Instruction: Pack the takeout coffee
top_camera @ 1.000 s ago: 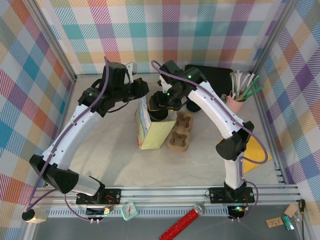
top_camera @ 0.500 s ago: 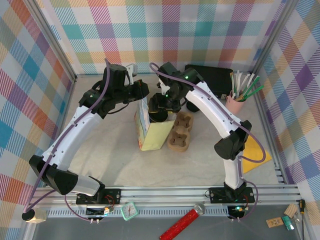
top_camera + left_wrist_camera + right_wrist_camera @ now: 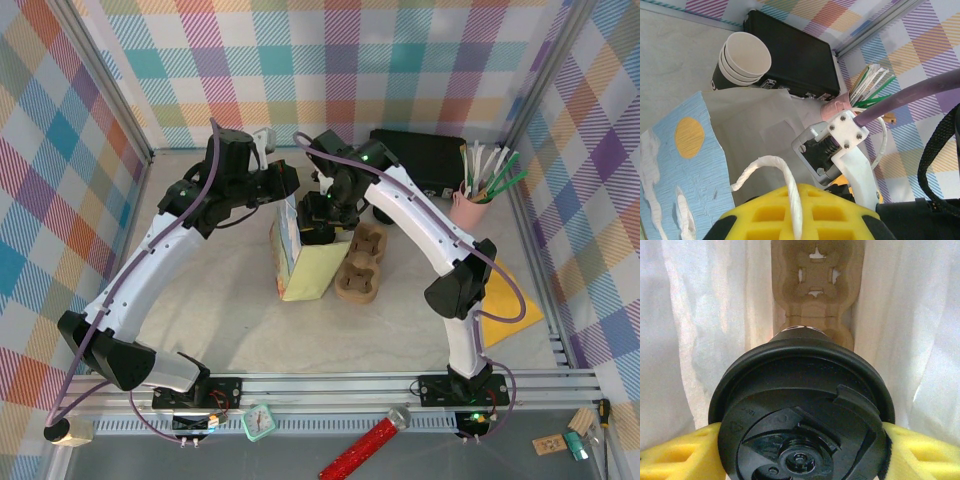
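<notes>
Right now your right gripper (image 3: 802, 452) has the takeout coffee (image 3: 802, 415) clamped between its yellow fingers (image 3: 670, 460), jaws spread about as wide as the round black lid and pressing on both sides of it. In the right wrist view the cup sits low and centre, and the white inner walls of the paper bag (image 3: 705, 315) rise on either side of it. Past the lid, at the top of that frame, you can see a cardboard cup carrier (image 3: 815, 285). From the overhead camera, that gripper (image 3: 318, 218) holds the cup at the bag's (image 3: 305, 265) open top, near the middle of the frame, with a carrier (image 3: 360, 262) just to the right of the bag.

Your left gripper (image 3: 283, 183) is closed tight at the bag's upper edge. In its wrist view the white cord handle (image 3: 780, 172) runs down across the yellow finger (image 3: 797, 217) at the bottom, and the bag's blue face with the orange sun (image 3: 685, 150) lies lower left. A stack of lidless paper cups (image 3: 740, 62) stands upper left, against a black case (image 3: 795, 52).
</notes>
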